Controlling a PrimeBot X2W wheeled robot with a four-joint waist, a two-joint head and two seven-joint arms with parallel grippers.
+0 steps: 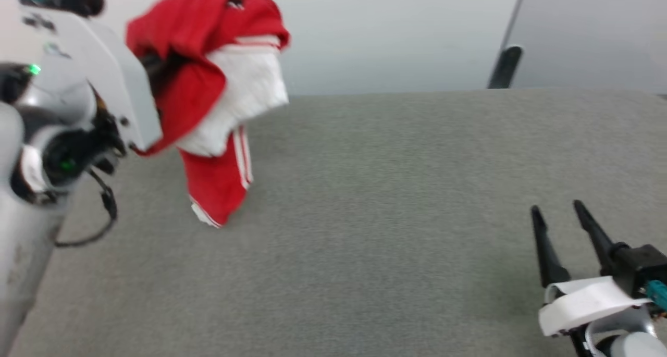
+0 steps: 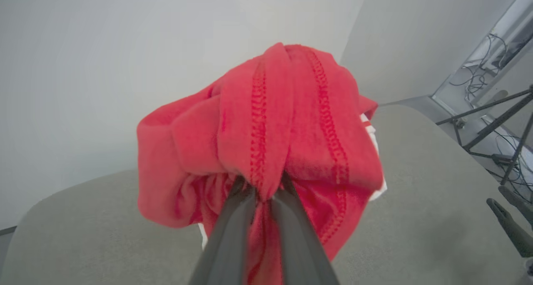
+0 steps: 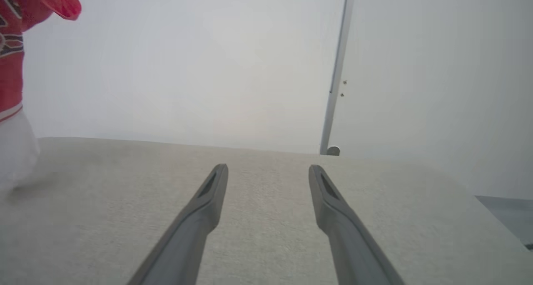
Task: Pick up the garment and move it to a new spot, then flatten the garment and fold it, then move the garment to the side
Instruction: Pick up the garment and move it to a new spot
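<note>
Garment (image 1: 208, 86) first. From the head camera I see it bunched up and lifted at the upper left, red cloth on top, a white sleeve end spilling out below it, and a red tail with thin white stripes hanging down toward the grey table (image 1: 391, 216). The frame is blurred, so I cannot tell whether that tail touches the surface. My left gripper (image 1: 153, 64) is buried in the folds, and just a dark bit of it shows past the pale wrist housing. My right gripper (image 1: 556, 207) sits at the lower right, well apart from the cloth, fingers spread and nothing between them.

On the left wrist camera, the two dark fingers (image 2: 233, 231) come together to a narrow pinch on a fold of red cloth with a stitched seam running up it. The bundle drapes over and around the tips, with the table beneath. The other arm's fingers show at the far right edge, and tripod legs (image 2: 495, 118) and cables stand beyond the table.

On the right wrist camera, both fingers stand wide over bare table and hold nothing. The garment shows at the far left edge, red above and white below. A thin upright strip (image 3: 337, 68) runs up the pale wall (image 3: 208, 68) behind.
</note>
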